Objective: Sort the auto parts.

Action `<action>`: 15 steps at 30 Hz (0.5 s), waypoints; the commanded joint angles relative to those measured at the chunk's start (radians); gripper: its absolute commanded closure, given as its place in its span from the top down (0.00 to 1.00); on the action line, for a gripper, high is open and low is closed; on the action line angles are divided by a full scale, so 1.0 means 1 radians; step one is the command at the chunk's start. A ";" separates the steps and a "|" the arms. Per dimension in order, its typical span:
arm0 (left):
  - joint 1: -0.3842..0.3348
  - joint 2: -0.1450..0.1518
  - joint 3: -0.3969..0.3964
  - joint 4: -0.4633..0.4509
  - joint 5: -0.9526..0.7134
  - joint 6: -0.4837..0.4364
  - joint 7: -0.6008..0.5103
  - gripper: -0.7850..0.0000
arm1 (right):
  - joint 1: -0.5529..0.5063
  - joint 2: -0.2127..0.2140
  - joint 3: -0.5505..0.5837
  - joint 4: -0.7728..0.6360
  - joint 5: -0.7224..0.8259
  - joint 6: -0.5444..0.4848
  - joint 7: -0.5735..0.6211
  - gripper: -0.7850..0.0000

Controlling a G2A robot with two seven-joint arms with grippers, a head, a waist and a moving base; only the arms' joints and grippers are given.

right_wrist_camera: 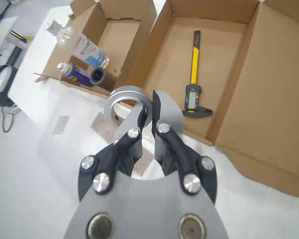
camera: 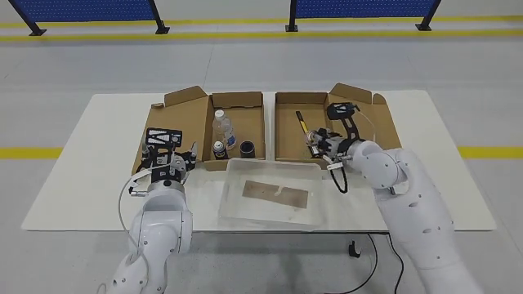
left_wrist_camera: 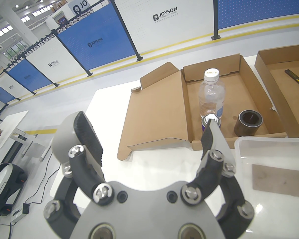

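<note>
My right gripper (right_wrist_camera: 147, 106) is shut on the rim of a silver metal ring (right_wrist_camera: 122, 94), held above the near edge of the two cardboard boxes. In the top view the right gripper (camera: 327, 144) is at the front of the right box (camera: 288, 135). A digital caliper (right_wrist_camera: 195, 75) lies in that box. The left box (left_wrist_camera: 226, 85) holds a clear bottle (left_wrist_camera: 211, 93), a spray can (left_wrist_camera: 211, 123) and a dark cylinder (left_wrist_camera: 248, 123). My left gripper (left_wrist_camera: 149, 135) is open and holds nothing, over the table by the left box's folded flap (left_wrist_camera: 154, 115).
A clear plastic tray (camera: 233, 204) with a flat brown piece (camera: 276, 193) sits at the table's front centre, between the two arms. The right box's flap (right_wrist_camera: 269, 95) lies open to the side. Bare white table (camera: 90, 171) stretches at the far left.
</note>
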 commanded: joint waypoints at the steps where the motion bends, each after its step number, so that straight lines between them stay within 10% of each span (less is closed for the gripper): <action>1: 0.000 0.000 0.000 0.000 0.000 0.000 0.000 1.00 | 0.063 -0.009 -0.049 0.078 -0.050 -0.003 -0.022 0.00; 15: 0.000 0.000 0.000 0.000 0.000 0.000 0.000 1.00 | 0.320 -0.108 -0.299 0.582 -0.063 -0.062 -0.113 0.00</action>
